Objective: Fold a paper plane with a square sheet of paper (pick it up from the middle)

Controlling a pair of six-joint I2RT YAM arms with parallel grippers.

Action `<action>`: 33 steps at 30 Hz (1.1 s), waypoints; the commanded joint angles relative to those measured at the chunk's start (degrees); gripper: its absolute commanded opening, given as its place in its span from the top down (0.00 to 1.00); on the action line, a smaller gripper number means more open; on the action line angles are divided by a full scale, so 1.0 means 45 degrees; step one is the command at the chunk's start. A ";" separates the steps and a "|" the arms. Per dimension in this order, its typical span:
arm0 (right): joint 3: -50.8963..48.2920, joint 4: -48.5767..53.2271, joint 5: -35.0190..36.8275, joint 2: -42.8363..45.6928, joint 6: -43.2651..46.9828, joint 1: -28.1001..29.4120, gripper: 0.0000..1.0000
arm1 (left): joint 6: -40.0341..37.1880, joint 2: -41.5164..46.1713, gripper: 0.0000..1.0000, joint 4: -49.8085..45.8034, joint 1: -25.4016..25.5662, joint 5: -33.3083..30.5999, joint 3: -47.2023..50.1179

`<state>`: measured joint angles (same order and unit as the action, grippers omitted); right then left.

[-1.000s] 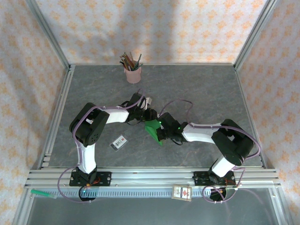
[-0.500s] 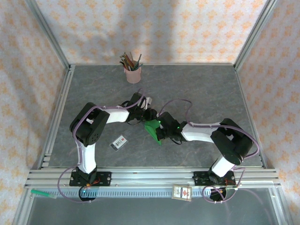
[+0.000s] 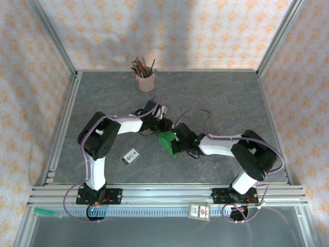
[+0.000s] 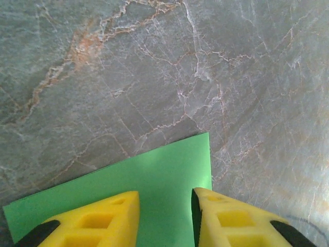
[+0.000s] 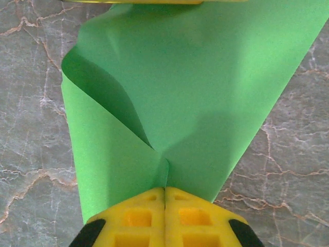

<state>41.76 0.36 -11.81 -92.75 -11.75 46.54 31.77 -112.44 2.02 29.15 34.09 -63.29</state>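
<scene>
The square sheet of paper (image 3: 167, 141) is bright green and sits mid-table between the two grippers, bent into a loose fold. My right gripper (image 5: 165, 193) is shut on the paper (image 5: 195, 77), pinching a crease at its near edge, with one flap curling up on the left. My left gripper (image 4: 165, 216) hovers over the opposite part of the paper (image 4: 154, 170). Its yellow fingers (image 4: 108, 216) stand apart with flat green paper showing in the gap. In the top view the left gripper (image 3: 158, 128) meets the sheet from the upper left and the right gripper (image 3: 176, 146) from the right.
A pink cup of pencils (image 3: 146, 80) stands at the back of the grey marble table (image 3: 216, 98). A small white dark-bordered card (image 3: 131, 156) lies front left of the paper. Metal frame rails (image 3: 169, 195) run along the near edge, and patterned walls enclose the other sides.
The left arm's wrist has barely moved over the paper. The right gripper and the pinched paper have stayed in place.
</scene>
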 commanded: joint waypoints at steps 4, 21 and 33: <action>-0.0424 0.0199 0.0212 -0.0209 -0.0109 -0.0221 0.97 | -0.0147 0.0247 0.62 -0.1365 -0.0435 -0.0436 -0.1102; 0.0106 -0.0490 -0.0695 -0.1108 -0.0660 -0.0756 0.99 | 0.3374 0.6789 0.74 0.1681 -0.0623 -0.1222 0.5697; 0.1097 -0.0236 -0.0735 -0.2281 -0.0964 -0.0800 0.99 | 0.7033 0.7297 0.96 0.6806 0.2068 -0.1725 0.9063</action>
<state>47.55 -5.48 -15.92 -100.27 -15.20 43.29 57.43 -78.52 21.80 37.32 28.01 -24.29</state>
